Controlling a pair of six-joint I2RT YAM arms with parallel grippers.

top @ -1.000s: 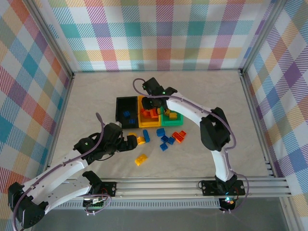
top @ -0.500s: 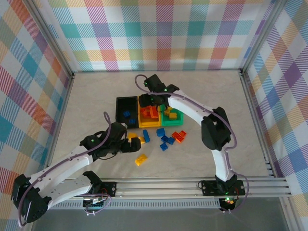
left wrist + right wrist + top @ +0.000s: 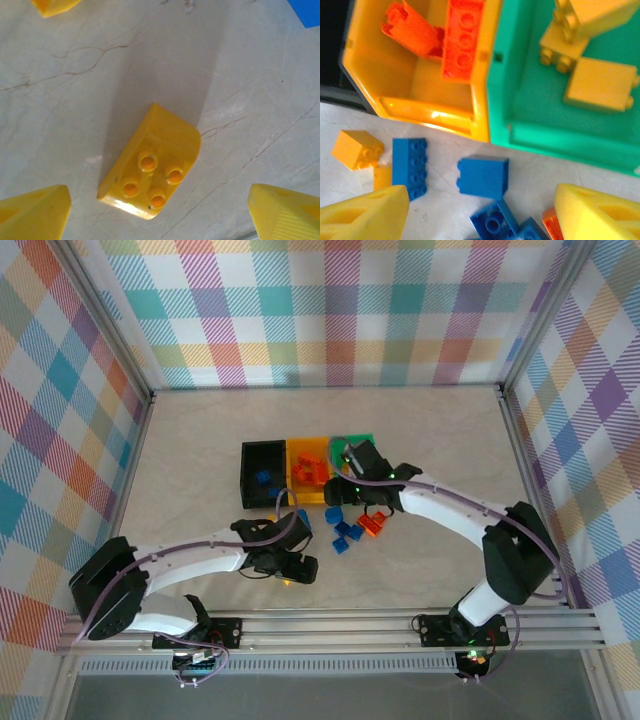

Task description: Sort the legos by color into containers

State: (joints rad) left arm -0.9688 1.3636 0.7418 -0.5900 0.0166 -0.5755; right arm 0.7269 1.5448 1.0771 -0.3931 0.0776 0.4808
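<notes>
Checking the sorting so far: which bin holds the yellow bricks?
The green bin, at the row's right end. The middle yellow-orange bin holds orange-red bricks; the black bin holds blue bricks.

a pale marbled tabletop (image 3: 200,440) sits inside plaid-patterned walls (image 3: 330,310) and aluminium frame rails (image 3: 350,625).

Bright even light; soft shadow by yellow lego (image 3: 152,167); rt-wrist view blurry.
</notes>
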